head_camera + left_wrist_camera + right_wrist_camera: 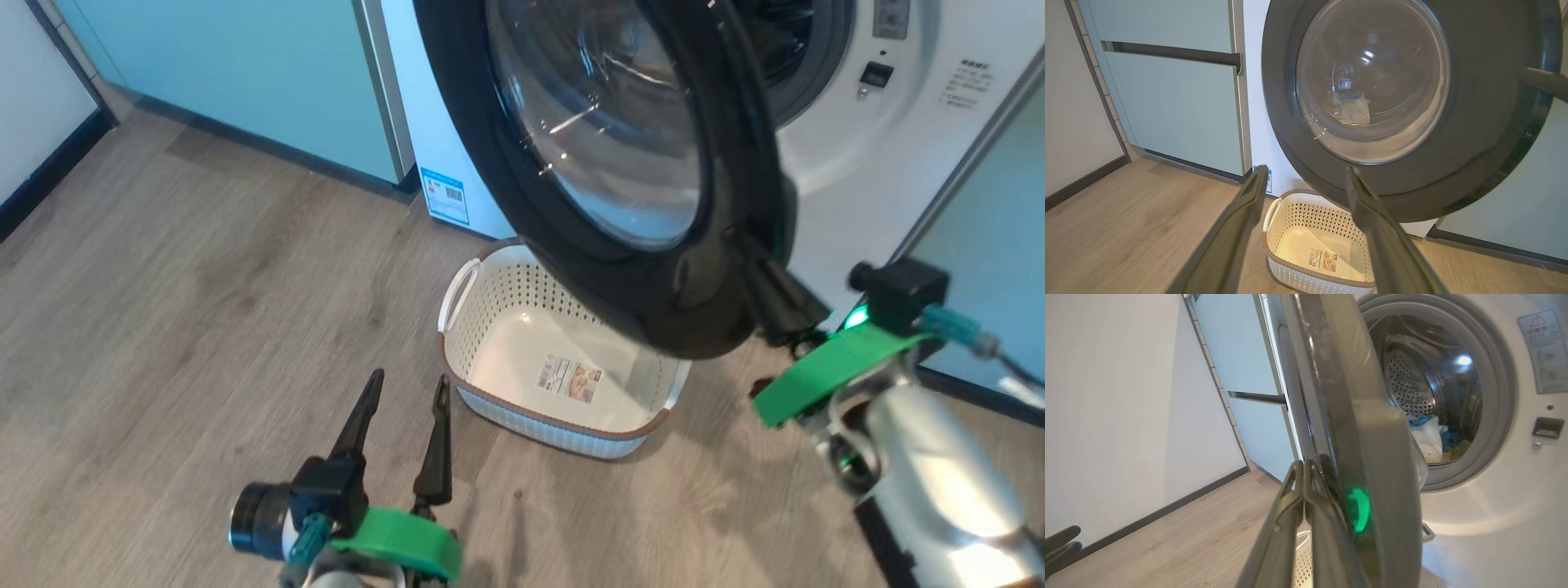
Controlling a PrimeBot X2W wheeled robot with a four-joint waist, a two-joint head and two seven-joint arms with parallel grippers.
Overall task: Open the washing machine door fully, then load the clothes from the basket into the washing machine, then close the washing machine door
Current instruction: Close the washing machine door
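Touching glossy black-ringed round glass washing machine door [604, 131]: R gripper [1303, 464], shut, empty. L gripper [410, 377] wide open, empty, nr cream perforated plastic basket [490, 327].

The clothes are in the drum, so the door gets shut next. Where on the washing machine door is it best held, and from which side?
Probably the black ring at the free, swung-out edge of the washing machine door, from the outer glossy face. The ring is wide and smooth, with the glass bowl bulging inward, so the shut right tool pressing flat suits better than pinching.
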